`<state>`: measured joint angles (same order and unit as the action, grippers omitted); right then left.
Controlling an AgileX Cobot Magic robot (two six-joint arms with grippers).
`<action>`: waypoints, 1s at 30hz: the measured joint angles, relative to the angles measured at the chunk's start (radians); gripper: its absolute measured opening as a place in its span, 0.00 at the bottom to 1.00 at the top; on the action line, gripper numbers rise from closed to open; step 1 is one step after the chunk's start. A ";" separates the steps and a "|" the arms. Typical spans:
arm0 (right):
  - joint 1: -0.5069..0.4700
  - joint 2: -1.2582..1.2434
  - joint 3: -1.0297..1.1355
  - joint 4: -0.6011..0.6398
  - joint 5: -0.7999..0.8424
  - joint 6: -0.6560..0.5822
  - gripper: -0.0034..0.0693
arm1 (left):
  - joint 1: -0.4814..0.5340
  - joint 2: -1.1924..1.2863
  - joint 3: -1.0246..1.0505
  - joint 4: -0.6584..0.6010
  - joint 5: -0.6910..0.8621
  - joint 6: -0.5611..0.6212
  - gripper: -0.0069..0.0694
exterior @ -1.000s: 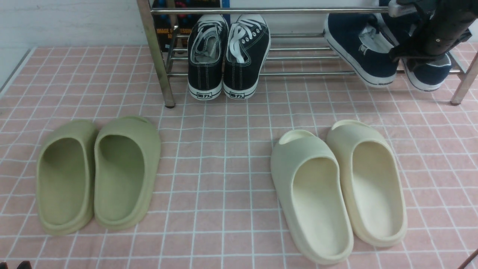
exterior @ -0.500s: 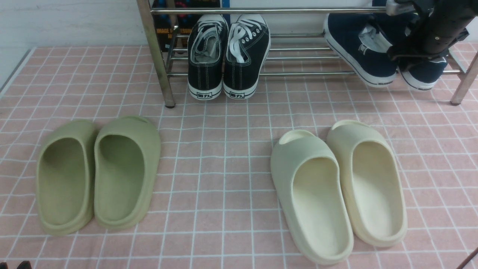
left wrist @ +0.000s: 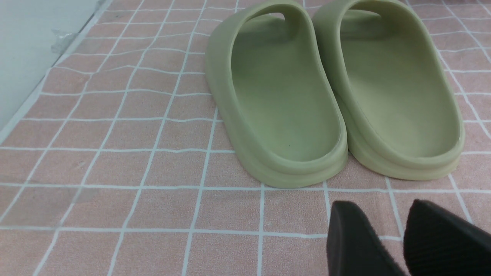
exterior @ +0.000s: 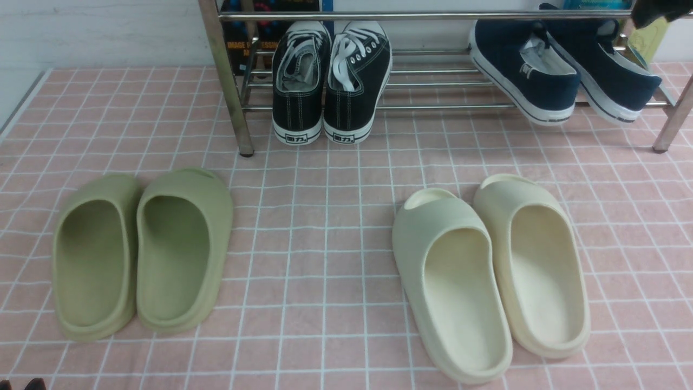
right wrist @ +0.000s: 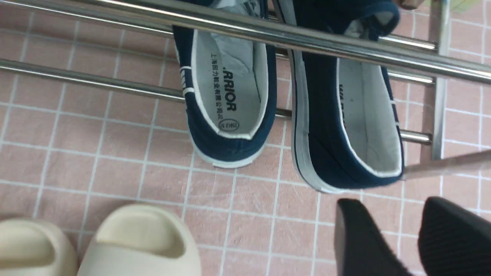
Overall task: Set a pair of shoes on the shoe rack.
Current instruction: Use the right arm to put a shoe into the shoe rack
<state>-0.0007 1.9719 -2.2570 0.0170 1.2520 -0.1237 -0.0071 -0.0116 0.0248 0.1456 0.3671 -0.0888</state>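
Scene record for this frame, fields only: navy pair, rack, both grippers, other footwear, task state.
pair of shoes: on the rack's right end, tilted, heels past the front rail
shoe rack: silver tube rails; black sneakers lean on its left end
right gripper: open, empty, clear of the pair
left gripper: open, empty, near the green slides
cream slides: on the floor, right side
task state: pair looks placed

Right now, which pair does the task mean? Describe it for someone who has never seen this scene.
Find the silver shoe rack at the back of the pink tiled floor. On its lower rails, at the right end, sit the navy slip-ons, heels overhanging the front rail. Unlike the black sneakers further left, they have no laces.
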 joint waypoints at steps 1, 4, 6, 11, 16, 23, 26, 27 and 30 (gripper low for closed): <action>0.000 -0.018 0.009 -0.001 0.000 0.002 0.34 | 0.000 0.000 0.000 0.000 0.000 0.000 0.41; 0.000 -0.189 0.208 0.002 0.000 0.001 0.12 | 0.000 0.000 0.000 0.000 0.000 0.000 0.41; 0.000 -0.266 0.327 0.001 0.000 -0.010 0.04 | 0.000 0.000 0.000 0.000 0.000 0.000 0.41; -0.006 -0.437 0.621 -0.031 -0.052 -0.003 0.02 | 0.000 0.000 0.000 0.000 0.000 0.000 0.41; -0.008 -0.436 0.797 -0.081 -0.215 0.056 0.02 | 0.000 0.000 0.000 0.000 0.000 0.000 0.41; -0.008 -0.266 0.832 -0.172 -0.411 0.142 0.02 | 0.000 0.000 0.000 0.000 0.000 0.000 0.41; -0.008 -0.186 0.812 -0.201 -0.483 0.179 0.02 | 0.000 0.000 0.000 0.000 0.000 0.000 0.41; -0.008 -0.149 0.793 -0.216 -0.515 0.201 0.02 | 0.000 0.000 0.000 0.000 0.000 0.000 0.41; -0.008 -0.083 0.751 -0.247 -0.556 0.243 0.02 | 0.000 0.000 0.000 0.000 0.000 0.000 0.41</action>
<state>-0.0087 1.8888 -1.5060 -0.2296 0.6956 0.1191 -0.0071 -0.0116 0.0248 0.1456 0.3671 -0.0888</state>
